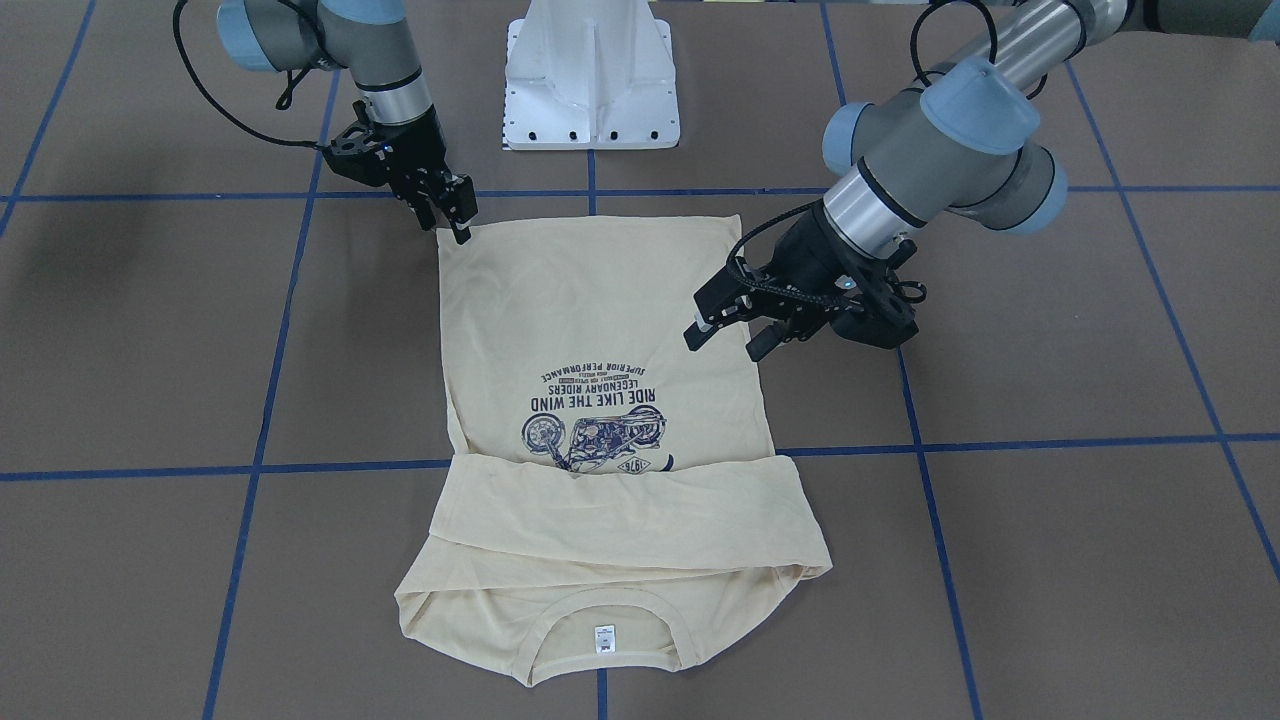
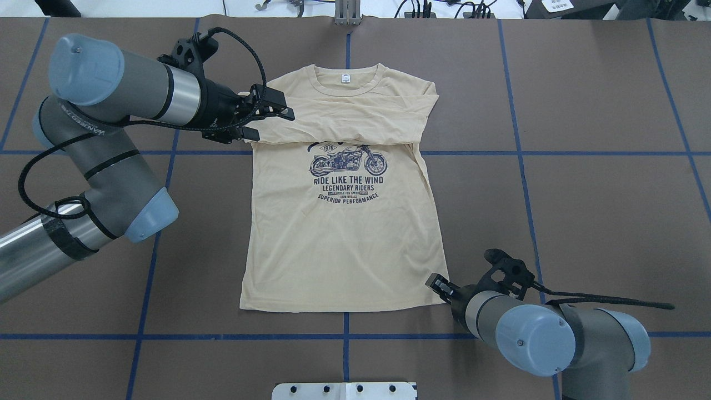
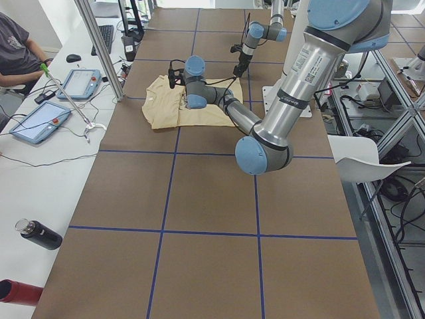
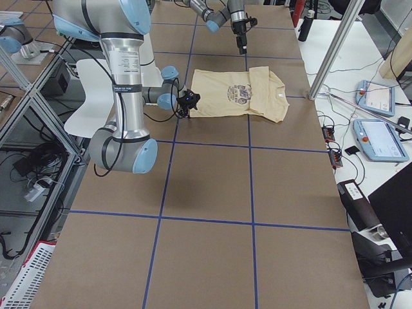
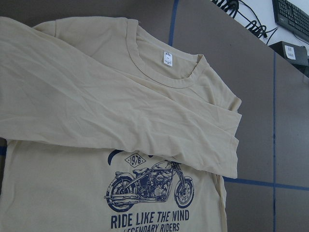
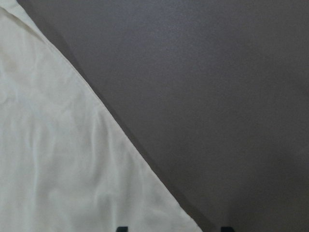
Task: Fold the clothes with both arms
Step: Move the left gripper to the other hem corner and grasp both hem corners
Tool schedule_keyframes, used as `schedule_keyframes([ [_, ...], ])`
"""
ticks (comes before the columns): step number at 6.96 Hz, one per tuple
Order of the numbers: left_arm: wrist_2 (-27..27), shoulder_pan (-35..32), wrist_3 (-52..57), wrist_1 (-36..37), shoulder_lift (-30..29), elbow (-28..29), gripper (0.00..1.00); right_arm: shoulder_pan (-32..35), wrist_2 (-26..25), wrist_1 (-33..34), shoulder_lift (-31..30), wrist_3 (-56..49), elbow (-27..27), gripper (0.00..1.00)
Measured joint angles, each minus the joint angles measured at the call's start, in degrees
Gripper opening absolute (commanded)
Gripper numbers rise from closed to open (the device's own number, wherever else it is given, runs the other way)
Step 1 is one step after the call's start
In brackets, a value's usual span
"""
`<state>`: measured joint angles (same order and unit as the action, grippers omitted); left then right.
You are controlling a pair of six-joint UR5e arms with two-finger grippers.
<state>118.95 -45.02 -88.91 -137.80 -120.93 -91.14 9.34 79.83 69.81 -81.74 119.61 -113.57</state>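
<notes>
One shirt (image 2: 341,233) lies flat and print up in the middle of the table (image 2: 583,211), collar far from the robot, a sleeve folded across its chest. The left gripper (image 1: 724,345) hovers with fingers spread over the shirt's left edge. The right gripper (image 1: 458,232), fingers apart, is at the near right hem corner.

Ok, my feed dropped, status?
Left hand open over the sleeves; right hand open at hem corner. Shirt flat, sleeves folded across. Nothing in the way.
</notes>
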Motion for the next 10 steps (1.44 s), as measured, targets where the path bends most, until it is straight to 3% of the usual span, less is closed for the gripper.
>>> schedule_keyframes([
  [1, 0.0, 0.0, -0.3, -0.1, 0.0, 0.0, 0.94, -0.2, 0.0, 0.0, 0.0, 0.4, 0.0, 0.12],
  [2, 0.0, 0.0, -0.7, -0.2, 0.0, 0.0, 0.94, -0.4, 0.0, 0.1, 0.0, 0.7, -0.1, 0.0],
  [10, -0.4, 0.1, -2.8, -0.2, 1.4, -0.3, 0.94, -0.1, 0.1, 0.1, -2.3, 1.0, -3.7, 0.0],
])
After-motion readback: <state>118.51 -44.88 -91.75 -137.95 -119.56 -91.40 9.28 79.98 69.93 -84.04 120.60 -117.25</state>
